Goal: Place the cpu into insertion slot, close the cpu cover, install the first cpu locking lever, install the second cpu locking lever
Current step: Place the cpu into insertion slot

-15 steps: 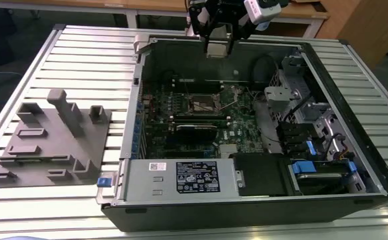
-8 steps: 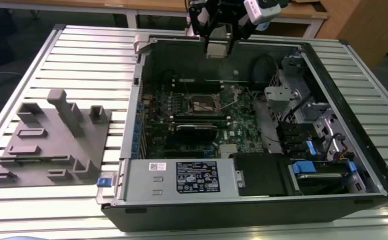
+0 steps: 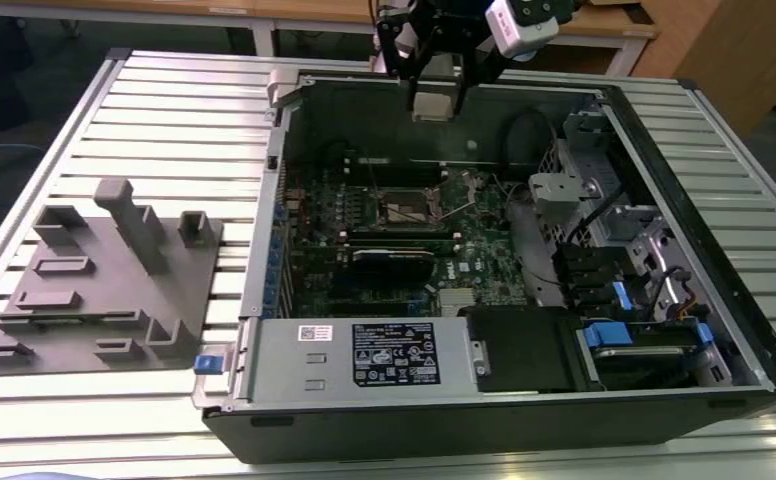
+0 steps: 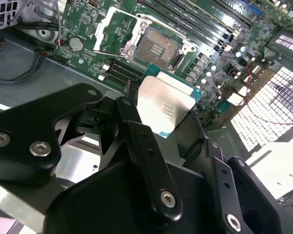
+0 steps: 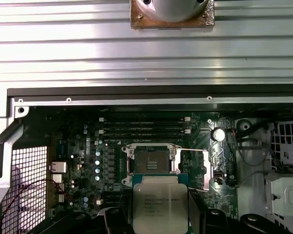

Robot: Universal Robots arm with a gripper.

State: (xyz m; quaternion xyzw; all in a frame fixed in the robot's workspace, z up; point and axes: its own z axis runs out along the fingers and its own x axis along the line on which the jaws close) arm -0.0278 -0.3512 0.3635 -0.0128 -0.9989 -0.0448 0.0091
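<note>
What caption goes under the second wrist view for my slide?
The gripper holds the cpu above the motherboard, with the open insertion slot beyond.

Worktable: silver-grey metal top [image 3: 161, 110] of long parallel ribbed slats, spanning the exterior view.
Floor: dark grey-blue surface [image 3: 1, 160] beyond the worktable's edge on the exterior view's left.
Desks: pale wooden tops [image 3: 295, 8] standing behind the worktable's far edge.
Cabinet: brown wooden panel [image 3: 742, 50] at the exterior view's upper right.
Light: even and bright; pale sheen along the slats.
</note>
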